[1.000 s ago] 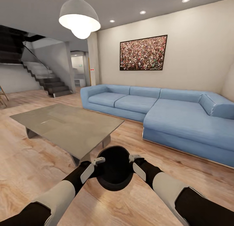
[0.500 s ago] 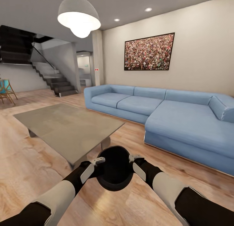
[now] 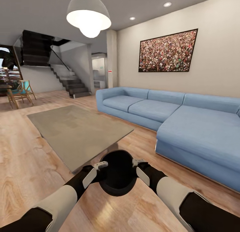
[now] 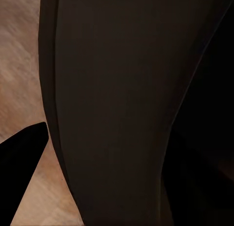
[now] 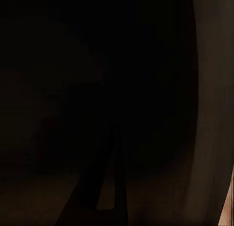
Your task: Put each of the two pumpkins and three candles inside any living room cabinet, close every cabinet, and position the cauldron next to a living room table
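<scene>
Cauldron (image 3: 118, 173) upright, mouth up

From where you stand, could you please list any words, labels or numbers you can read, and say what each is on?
No text is readable.
Small red sign on the wall by the far doorway: too small to read.
Framed picture above the sofa: a speckled pattern, no lettering.
Cauldron, table, lamp: no markings visible.
</scene>
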Robot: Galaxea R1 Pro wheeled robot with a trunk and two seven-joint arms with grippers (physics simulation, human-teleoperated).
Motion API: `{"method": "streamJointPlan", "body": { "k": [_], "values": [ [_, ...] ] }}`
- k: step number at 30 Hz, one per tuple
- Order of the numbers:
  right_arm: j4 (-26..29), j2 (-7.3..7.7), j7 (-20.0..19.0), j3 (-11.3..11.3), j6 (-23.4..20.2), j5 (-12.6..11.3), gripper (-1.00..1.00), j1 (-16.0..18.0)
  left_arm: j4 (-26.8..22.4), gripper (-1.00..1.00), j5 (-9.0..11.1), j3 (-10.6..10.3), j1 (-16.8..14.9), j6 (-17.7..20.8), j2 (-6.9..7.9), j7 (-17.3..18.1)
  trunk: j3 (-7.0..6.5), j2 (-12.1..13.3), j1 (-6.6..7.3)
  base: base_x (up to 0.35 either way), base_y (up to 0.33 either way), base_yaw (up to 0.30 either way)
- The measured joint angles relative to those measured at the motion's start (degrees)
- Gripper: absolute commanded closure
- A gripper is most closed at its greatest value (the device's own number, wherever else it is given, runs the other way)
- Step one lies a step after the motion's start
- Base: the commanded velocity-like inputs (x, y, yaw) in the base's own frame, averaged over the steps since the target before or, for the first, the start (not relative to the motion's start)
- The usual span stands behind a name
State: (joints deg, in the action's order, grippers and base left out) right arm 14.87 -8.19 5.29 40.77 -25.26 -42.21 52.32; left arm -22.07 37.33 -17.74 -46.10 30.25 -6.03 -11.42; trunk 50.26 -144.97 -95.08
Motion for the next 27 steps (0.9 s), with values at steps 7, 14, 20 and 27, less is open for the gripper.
{"method": "streamJointPlan", "body": {
  "k": [7, 14, 20, 27],
  "values": [
    [-0.01, -0.01, 0.00, 0.00, 0.01, 0.00, 1.00, 0.00, -0.02, 1.00, -0.03, 0.02, 0.00, 0.02, 0.00, 0.00, 0.01, 0.00, -0.01, 0.146, -0.279, 0.059],
    [-0.04, -0.02, -0.01, 0.01, 0.02, -0.01, 1.00, 0.01, -0.01, 1.00, 0.00, -0.01, 0.01, 0.02, 0.01, -0.01, 0.01, 0.00, -0.02, 0.075, -0.291, 0.268],
    [0.02, 0.00, 0.00, -0.05, 0.00, 0.05, 1.00, 0.00, -0.03, 1.00, -0.05, 0.04, 0.00, 0.01, 0.00, 0.00, 0.01, 0.00, -0.02, 0.003, -0.279, 0.123],
    [0.04, 0.00, -0.01, -0.05, 0.00, 0.07, 1.00, -0.01, -0.05, 1.00, -0.06, 0.03, 0.00, 0.02, 0.00, -0.02, 0.01, 0.00, -0.02, 0.000, -0.044, 0.057]
  ]
}}
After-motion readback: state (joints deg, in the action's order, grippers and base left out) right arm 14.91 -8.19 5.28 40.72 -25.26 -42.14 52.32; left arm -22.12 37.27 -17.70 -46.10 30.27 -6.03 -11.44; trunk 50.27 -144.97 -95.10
